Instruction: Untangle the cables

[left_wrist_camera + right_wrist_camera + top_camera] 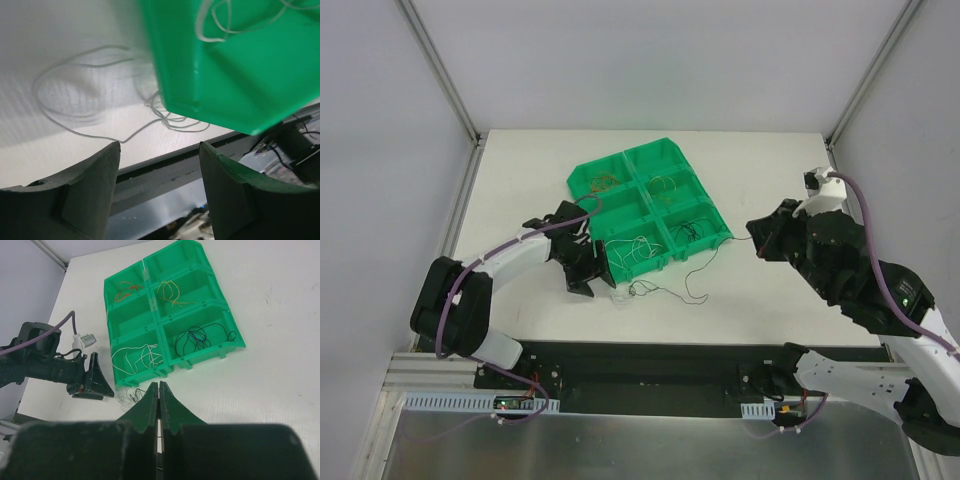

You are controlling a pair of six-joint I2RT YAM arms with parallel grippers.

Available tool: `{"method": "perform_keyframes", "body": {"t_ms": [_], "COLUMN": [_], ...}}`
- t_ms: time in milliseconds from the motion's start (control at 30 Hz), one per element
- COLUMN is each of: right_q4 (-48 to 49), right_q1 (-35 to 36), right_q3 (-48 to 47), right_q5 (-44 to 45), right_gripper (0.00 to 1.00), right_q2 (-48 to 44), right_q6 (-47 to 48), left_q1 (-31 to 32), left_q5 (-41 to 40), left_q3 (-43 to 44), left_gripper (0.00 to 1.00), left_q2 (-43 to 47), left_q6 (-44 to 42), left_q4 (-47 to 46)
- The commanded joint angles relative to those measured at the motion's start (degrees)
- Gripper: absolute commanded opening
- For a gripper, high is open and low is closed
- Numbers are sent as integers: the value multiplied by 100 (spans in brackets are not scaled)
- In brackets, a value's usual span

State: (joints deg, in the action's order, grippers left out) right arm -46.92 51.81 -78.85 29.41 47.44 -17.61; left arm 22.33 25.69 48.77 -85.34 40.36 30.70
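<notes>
Cables [638, 248], hair-thin and curly, lie partly sorted in a green tray [582, 183] of six compartments, set askew at mid-table. Far-left compartment: orange-red wire [126, 290]. Middle-right compartment: yellowish wire [171, 292]. Near-right compartment: black wire [197, 337]. Near-left compartment: white wire [136, 357]. A loose tangle [640, 290] of pale and dark strands lies on the white table [520, 180], just beside the tray's near-left corner; a dark loop [698, 283] trails on the table to its right. Left gripper [592, 272]: low, beside the near-left compartment, fingers [100, 170] spread apart with nothing between them; its wrist view looks past the tray corner at the loose pale strands. Right gripper [158, 390]: to the right of the tray, fingers pressed fully together; a fine dark line seems to run from the tray's near-right corner to its tips, though it is too thin to confirm a hold
</notes>
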Motion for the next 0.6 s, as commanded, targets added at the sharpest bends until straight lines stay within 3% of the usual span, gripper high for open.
{"method": "perform_keyframes", "body": {"t_ms": [0, 233, 467, 567], "right_q4": [69, 68, 103, 183], "right_q1": [-13, -22, -31, -13], "right_q3": [-25, -130, -192, -157], "right_q5": [153, 118, 109, 109], "right_gripper": [0, 0, 1, 0], "right_q2": [2, 46, 195, 213], "right_q6": [-68, 64, 21, -24], "left_q1": [211, 369, 588, 624], "left_q5": [-504, -487, 190, 138], "left_q3": [264, 896, 985, 967], "left_gripper": [66, 68, 66, 56], "left_q2": [334, -315, -940, -1081], "left_q6": [-1256, -2892, -2885, -2718], "left_q4": [6, 639, 552, 516]}}
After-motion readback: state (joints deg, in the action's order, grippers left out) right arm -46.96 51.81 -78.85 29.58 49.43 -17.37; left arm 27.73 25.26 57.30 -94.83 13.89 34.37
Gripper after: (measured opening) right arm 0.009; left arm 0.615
